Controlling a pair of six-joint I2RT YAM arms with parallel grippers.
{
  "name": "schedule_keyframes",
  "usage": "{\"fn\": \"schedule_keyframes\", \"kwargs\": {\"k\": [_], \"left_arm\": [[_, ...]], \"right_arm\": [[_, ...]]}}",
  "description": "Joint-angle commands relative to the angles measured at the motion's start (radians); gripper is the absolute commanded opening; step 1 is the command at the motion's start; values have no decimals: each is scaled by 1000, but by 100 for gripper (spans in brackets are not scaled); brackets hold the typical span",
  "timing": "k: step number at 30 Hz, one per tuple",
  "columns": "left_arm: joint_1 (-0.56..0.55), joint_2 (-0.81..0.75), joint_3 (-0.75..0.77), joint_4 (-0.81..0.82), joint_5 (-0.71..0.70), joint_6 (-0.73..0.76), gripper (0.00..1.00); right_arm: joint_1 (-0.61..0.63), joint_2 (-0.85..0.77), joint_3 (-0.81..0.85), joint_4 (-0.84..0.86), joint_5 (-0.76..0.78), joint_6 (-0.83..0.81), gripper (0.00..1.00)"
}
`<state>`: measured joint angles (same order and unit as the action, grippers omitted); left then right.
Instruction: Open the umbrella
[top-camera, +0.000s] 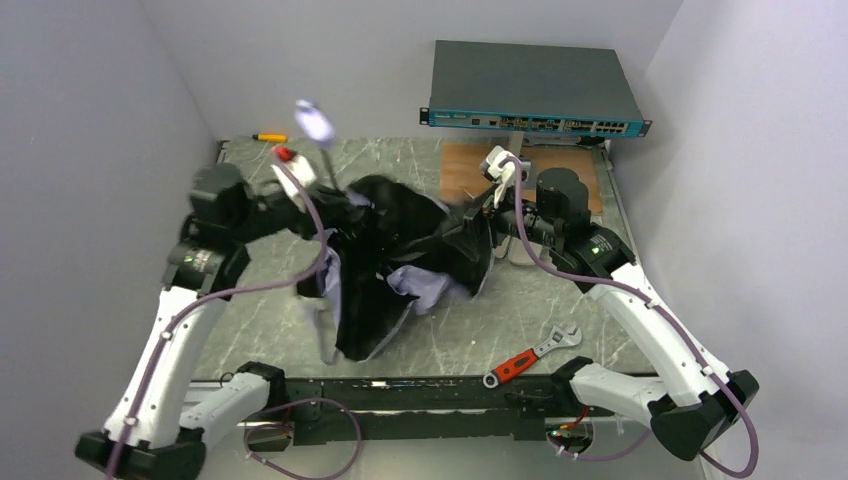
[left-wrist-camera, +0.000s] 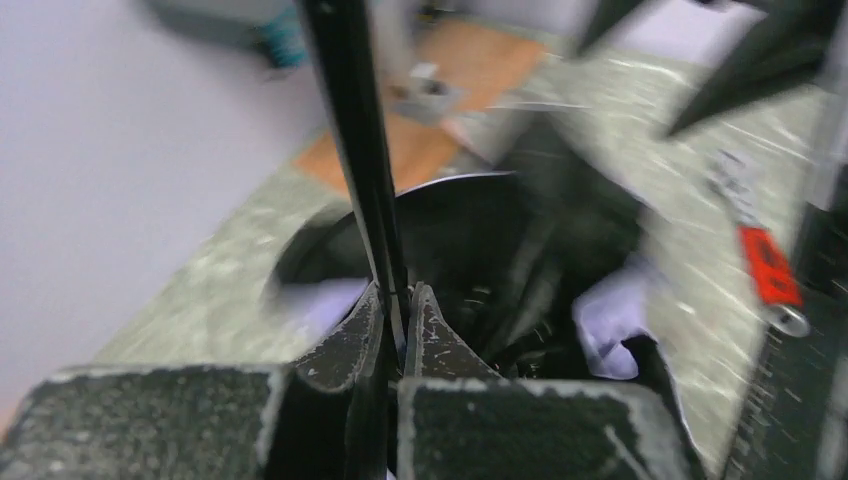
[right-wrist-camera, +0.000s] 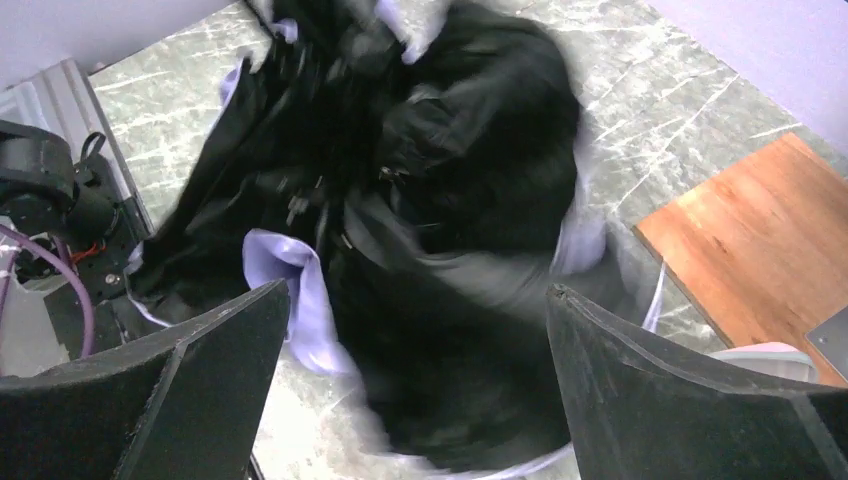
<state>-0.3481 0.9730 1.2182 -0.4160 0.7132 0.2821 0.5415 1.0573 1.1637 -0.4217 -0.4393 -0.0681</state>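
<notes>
At the far left of the table (top-camera: 590, 310), near the back wall, a small yellow-and-black tool (top-camera: 268, 137), lying flat. Just right of it, the left gripper (top-camera: 332, 203), fingers (left-wrist-camera: 350, 345) pressed together on the thin black shaft (left-wrist-camera: 355, 150) of the umbrella (top-camera: 400, 255). Shaft tilted up and back, topped by the pale handle (top-camera: 313, 121), raised well above the table. Below and to the right, the canopy (right-wrist-camera: 450, 200): half spread, crumpled, black lining outward, pale lavender fabric showing in folds, sagging onto the table between the two arms. At the canopy's right edge, the right gripper (top-camera: 482, 215), fingers (right-wrist-camera: 200, 385) wide apart, black fabric filling the view between them. Contact with that fabric impossible to judge through the blur. Behind that gripper, a wooden board (top-camera: 465, 170) flat on the table, and beyond it a dark teal flat box (top-camera: 535, 90) at the back wall. Near the front edge, right of the canopy and apart from it, an adjustable wrench (top-camera: 530, 355) with a red grip.
</notes>
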Motion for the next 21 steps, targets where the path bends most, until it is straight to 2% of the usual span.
{"fn": "schedule_keyframes", "kwargs": {"k": [1, 2, 3, 5, 6, 7, 8, 9, 10, 11, 12, 14, 15, 16, 17, 18, 19, 20, 21], "left_arm": [[292, -2, 75, 155, 27, 0, 0], [244, 13, 105, 82, 84, 23, 0], [92, 7, 113, 10, 78, 55, 0], [-136, -58, 52, -14, -13, 132, 0], [-158, -87, 5, 33, -85, 145, 0], [-120, -97, -26, 95, -235, 123, 0], [-7, -87, -36, 152, -269, 92, 0], [143, -60, -26, 200, -166, -15, 0], [259, -26, 10, 234, 6, -100, 0], [268, 6, 66, 195, 136, -94, 0], [155, 24, 122, 75, 133, -36, 0], [-87, -4, 127, -26, 25, 75, 0], [-118, -32, 89, 40, -70, 66, 0], [-88, -44, 60, 125, -221, 56, 0], [12, -25, 62, 193, -273, 43, 0], [125, 17, 102, 198, -202, -20, 0], [209, 72, 164, 157, -54, -81, 0], [203, 114, 218, 90, 47, -107, 0], [134, 125, 228, 64, 64, -137, 0]], "right_arm": [[-10, -31, 30, -14, -34, -22, 100], [-9, -31, 28, -13, -37, -19, 100], [-8, -28, 26, -9, -46, -17, 100], [-9, -17, 24, -4, -63, -17, 100], [-10, -11, 27, -2, -65, -15, 100], [-10, -6, 32, -5, -66, -19, 100], [-9, -3, 38, -9, -64, -23, 100], [-10, -1, 45, -13, -61, -27, 100], [-10, 1, 48, -15, -58, -33, 100], [-9, 1, 48, -15, -59, -36, 100], [-9, 2, 46, -9, -63, -36, 100], [-9, 9, 44, -2, -83, -28, 99], [-9, 16, 47, -3, -92, -30, 99], [-10, 20, 52, -6, -98, -33, 99], [-9, 23, 56, -8, -99, -32, 98], [-9, 24, 57, -7, -99, -31, 99], [-10, 22, 54, -4, -99, -32, 98], [-9, 19, 48, 2, -103, -34, 99], [-9, 19, 43, 11, -113, -35, 98]]}}
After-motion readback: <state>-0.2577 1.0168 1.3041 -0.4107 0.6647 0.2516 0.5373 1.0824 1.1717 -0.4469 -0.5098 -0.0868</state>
